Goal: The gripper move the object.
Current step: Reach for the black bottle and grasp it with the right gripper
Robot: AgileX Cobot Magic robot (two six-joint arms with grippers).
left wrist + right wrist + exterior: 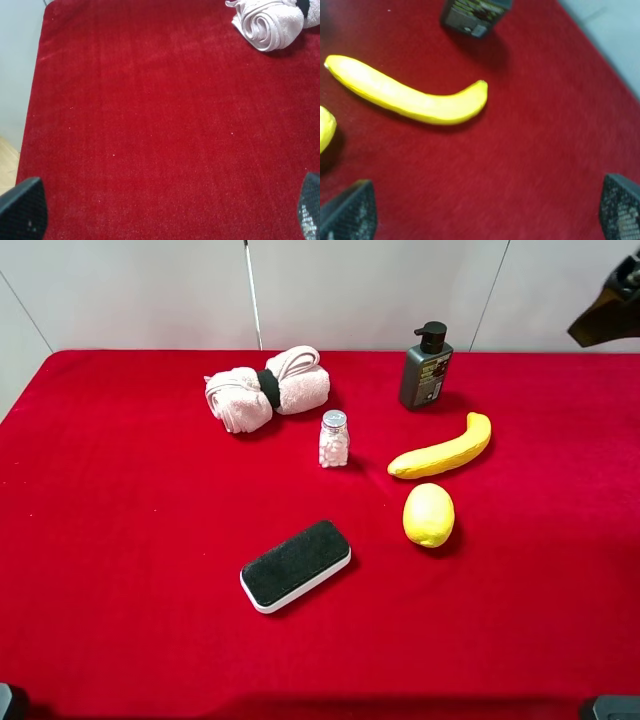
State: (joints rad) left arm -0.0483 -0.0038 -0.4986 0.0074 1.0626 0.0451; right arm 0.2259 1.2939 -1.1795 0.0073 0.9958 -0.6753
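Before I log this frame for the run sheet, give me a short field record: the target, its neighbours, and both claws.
target: pump bottle, upright at the back right, nothing touching it
near it: banana just in front, lemon nearer the camera
elsewhere: salt shaker, rolled towel, eraser block
left claw: open, empty, over bare red cloth
right claw: open, empty, over cloth beside the banana

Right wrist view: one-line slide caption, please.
Open right gripper hovers above the red cloth, short of the curved yellow banana and the dark grey pump bottle standing beyond it.
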